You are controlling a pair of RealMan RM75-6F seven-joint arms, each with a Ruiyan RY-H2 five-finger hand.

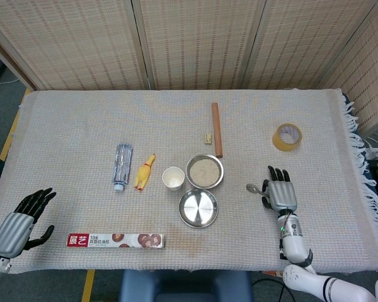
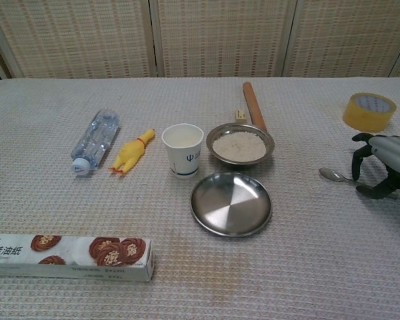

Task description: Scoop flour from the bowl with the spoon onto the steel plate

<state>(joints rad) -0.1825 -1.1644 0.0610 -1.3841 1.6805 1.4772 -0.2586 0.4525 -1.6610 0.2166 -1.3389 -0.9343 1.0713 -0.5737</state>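
R hand over spoon handle; L hand open, table edge.

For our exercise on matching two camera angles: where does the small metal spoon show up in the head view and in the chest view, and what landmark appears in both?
Head view: the small metal spoon lies right of centre, its handle under the right hand.
Chest view: the spoon lies near the right edge, handle under the same hand.
Shared landmark: the yellow tape roll, beyond the spoon.
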